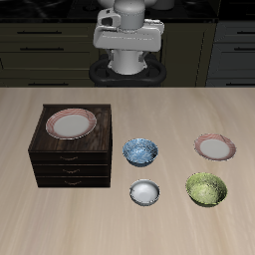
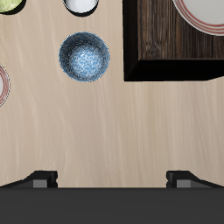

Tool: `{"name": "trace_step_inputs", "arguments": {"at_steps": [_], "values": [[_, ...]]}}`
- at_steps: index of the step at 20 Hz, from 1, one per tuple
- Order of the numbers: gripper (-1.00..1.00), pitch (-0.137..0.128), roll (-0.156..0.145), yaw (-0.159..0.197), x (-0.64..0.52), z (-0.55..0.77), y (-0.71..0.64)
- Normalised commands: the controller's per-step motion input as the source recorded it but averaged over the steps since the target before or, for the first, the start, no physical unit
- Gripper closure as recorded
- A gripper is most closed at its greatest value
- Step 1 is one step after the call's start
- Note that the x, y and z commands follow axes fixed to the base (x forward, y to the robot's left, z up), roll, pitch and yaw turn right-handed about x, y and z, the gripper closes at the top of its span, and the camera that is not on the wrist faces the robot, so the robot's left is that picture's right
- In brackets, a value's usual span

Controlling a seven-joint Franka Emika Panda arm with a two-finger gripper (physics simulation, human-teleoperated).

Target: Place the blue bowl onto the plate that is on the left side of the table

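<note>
The blue bowl (image 1: 140, 151) (image 2: 85, 56), mottled blue and white, stands upright on the table near its middle, beside the dark cabinet. The plate on the left side of the table (image 1: 215, 147) is pink-rimmed and lies flat on the tabletop, apart from the bowl; only a sliver of its rim (image 2: 2, 86) enters the wrist view. My gripper (image 2: 112, 179) hangs high above the table's back part, open wide, with nothing between its fingers. The blue bowl lies ahead of it, well clear of the fingertips.
A dark wooden drawer cabinet (image 1: 72, 147) (image 2: 157, 52) carries another pink-rimmed plate (image 1: 71, 124) (image 2: 206, 13) on top. A plain white bowl (image 1: 144, 192) (image 2: 80, 4) and a green-yellow bowl (image 1: 206, 189) (image 2: 9, 4) stand nearer the front edge.
</note>
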Motion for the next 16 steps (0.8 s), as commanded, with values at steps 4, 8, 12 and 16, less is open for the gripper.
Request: {"name": "trace_step_inputs", "arguments": {"at_steps": [4, 8, 12, 16], "values": [[-1.0, 0.018, 0.024, -0.001, 0.18, -0.05, 0.14], [-1.0, 0.006, 0.045, 0.001, 0.23, 0.01, 0.18], [-1.0, 0.004, 0.022, -0.003, 0.12, 0.01, 0.05], [-1.0, 0.014, 0.012, -0.027, 0.28, 0.03, 0.07]]}}
